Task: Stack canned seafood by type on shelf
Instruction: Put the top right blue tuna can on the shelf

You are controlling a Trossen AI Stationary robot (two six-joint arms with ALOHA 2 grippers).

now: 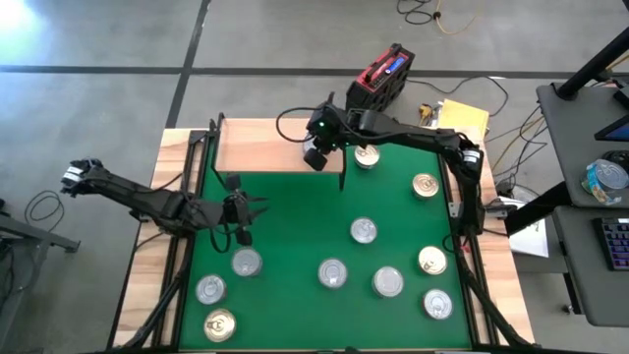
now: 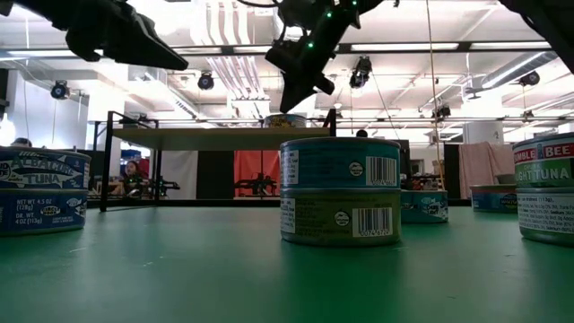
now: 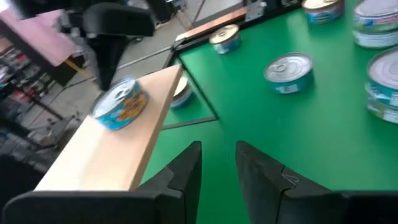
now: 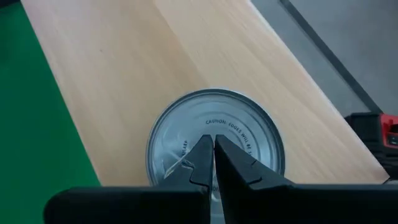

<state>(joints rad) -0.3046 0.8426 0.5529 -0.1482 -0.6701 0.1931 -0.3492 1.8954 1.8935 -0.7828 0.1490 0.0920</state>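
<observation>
1. Green mat (image 1: 295, 226) covers the counter; near its left edge the left pincer (image 1: 239, 209) hangs with fingers slightly apart, clamped on nothing.
2. Light-wood shelf (image 1: 260, 149) stands along the mat's far edge, with one tin (image 3: 119, 104) on its right end.
3. Right pincer (image 4: 213, 163), fingers together, sits directly over that tin's lid; whether it touches is unclear. A sideways nudge could slide the tin off the shelf edge.
4. Other tins (image 1: 364, 231) lie scattered across the mat; a low sweep by either arm could knock them, especially a two-high stack (image 2: 340, 191).
</observation>
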